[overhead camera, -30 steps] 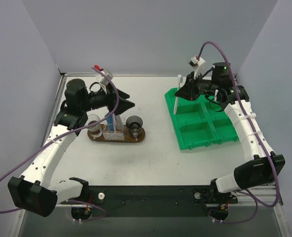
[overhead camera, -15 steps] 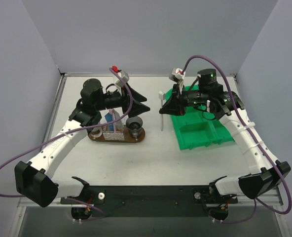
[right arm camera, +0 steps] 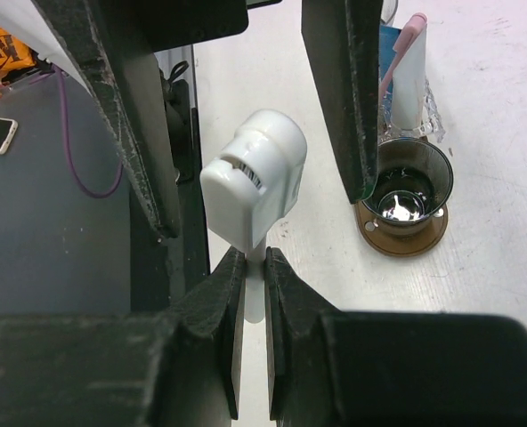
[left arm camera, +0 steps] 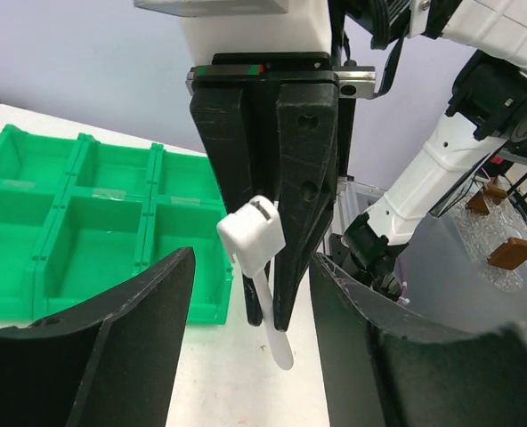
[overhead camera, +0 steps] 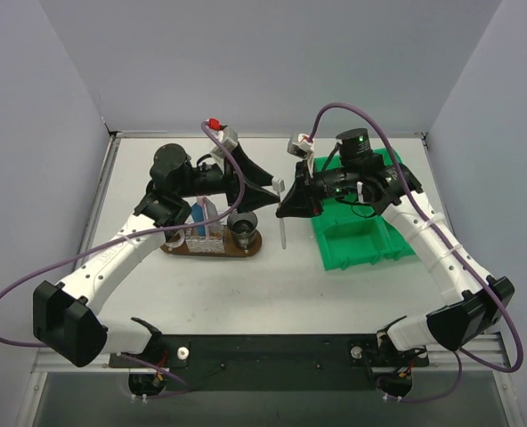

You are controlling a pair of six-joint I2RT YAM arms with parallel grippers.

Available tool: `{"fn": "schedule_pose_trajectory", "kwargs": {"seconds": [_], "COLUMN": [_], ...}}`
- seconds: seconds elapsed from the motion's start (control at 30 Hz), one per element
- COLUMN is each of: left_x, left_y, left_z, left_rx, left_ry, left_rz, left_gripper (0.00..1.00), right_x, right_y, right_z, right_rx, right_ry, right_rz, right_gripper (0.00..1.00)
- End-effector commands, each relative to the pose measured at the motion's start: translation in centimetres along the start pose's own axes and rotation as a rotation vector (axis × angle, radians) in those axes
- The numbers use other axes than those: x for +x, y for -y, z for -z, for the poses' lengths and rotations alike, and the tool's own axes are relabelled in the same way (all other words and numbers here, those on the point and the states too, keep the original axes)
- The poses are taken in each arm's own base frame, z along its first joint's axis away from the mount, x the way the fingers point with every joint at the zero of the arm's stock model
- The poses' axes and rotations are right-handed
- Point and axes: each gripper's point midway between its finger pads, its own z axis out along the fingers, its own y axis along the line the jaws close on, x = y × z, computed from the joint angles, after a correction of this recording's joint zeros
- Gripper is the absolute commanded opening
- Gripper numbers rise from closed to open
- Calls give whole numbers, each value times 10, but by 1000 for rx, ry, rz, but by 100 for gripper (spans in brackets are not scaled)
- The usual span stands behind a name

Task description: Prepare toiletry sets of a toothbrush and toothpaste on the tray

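Handing over in mid-air, by my reading: the right gripper [overhead camera: 285, 205] is clamped on the stem of a white toothbrush [right arm camera: 254, 184], held upright with its capped head on top, above the bare tabletop about midway between the left and right edges. The left gripper [overhead camera: 270, 193] is spread wide, its fingers [right arm camera: 345, 84] flanking the head without touching.

Next move, judged: left fingers close on the head or upper stem, and only then should the right let go. The stem is thin, so a skewed pinch could tip it.

Containers:
- Tray [overhead camera: 252, 248], toward the left edge, carries three cups.
- Middle cup [overhead camera: 207, 233]: blue-and-white toothpaste tube [overhead camera: 198, 214] plus a pink toothbrush [right arm camera: 402, 44], one set done.
- Right-end cup [right arm camera: 404, 185]: looks empty, the likely target.
- Left-end cup [overhead camera: 174, 236]: contents unclear.
- Green sectioned bin [left arm camera: 85, 227], toward the right edge: visible compartments look empty.
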Motion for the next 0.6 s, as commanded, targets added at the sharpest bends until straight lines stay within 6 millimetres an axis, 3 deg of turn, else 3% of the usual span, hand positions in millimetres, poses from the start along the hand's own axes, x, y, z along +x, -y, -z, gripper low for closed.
{"fn": "schedule_pose_trajectory", "kwargs": {"seconds": [0.0, 0.2, 0.57], "left_x": [-7, 7, 6], "left_y": [15, 11, 13], "left_z": [-4, -4, -6], "left_rx": [72, 64, 76], "left_ry": [24, 14, 27], "left_rz": [-49, -37, -27], "left_gripper": [64, 63, 53], "right_x": [-4, -6, -2], "right_y": [-7, -8, -8], "right_z": [-3, -4, -8], "right_rx": [-48, -46, -51], "right_ry": [11, 11, -1], "right_rz": [41, 41, 35], "right_gripper": [0, 0, 0]}}
